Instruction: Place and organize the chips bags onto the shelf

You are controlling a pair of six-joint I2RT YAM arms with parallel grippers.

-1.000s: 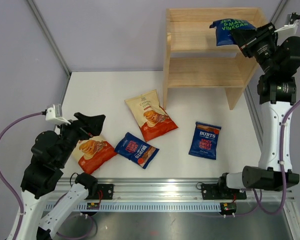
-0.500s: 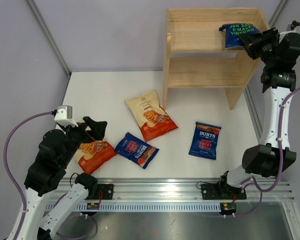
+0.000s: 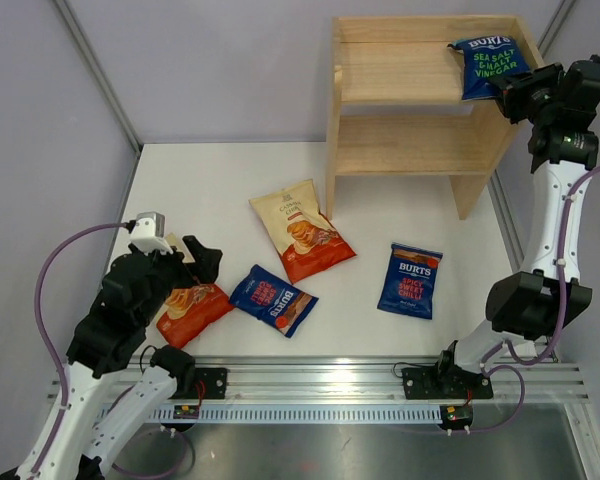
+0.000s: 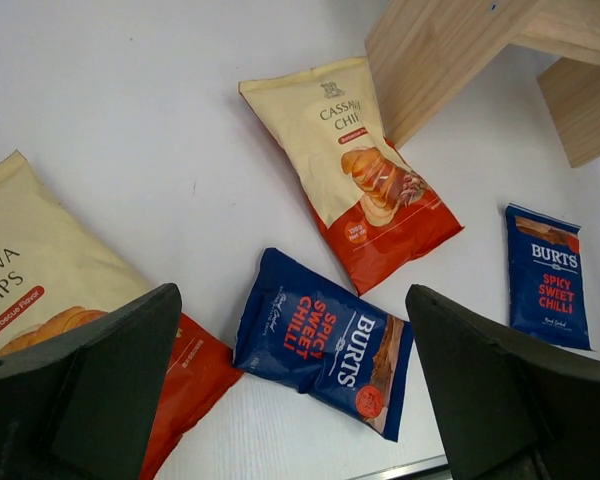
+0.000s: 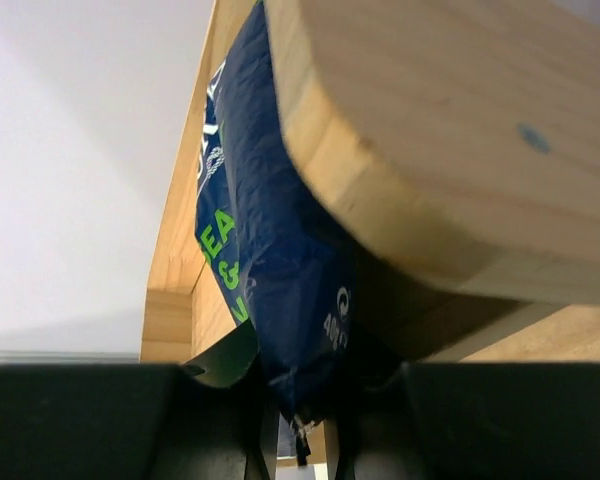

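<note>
The wooden shelf (image 3: 400,80) stands at the back right. A dark blue chips bag (image 3: 490,62) leans at the right end of its top tier, against the side panel (image 5: 440,130). My right gripper (image 3: 508,92) is opening around this bag's bottom seam (image 5: 298,430). Two more blue bags (image 3: 273,299) (image 3: 410,280) and two cream and orange bags (image 3: 302,230) (image 3: 188,305) lie flat on the table. My left gripper (image 3: 195,262) hovers wide open over the left cream bag (image 4: 50,280), and the nearer blue bag (image 4: 325,340) shows between its fingers.
The shelf's lower tier (image 3: 405,150) holds nothing. Grey walls close in the table on the left and the back. A metal rail (image 3: 310,385) with the arm bases runs along the near edge.
My right gripper has carried the blue bag rightward to the end of the top tier, where it now rests by the side panel. My left arm has edged right and lower over the cream bag.
</note>
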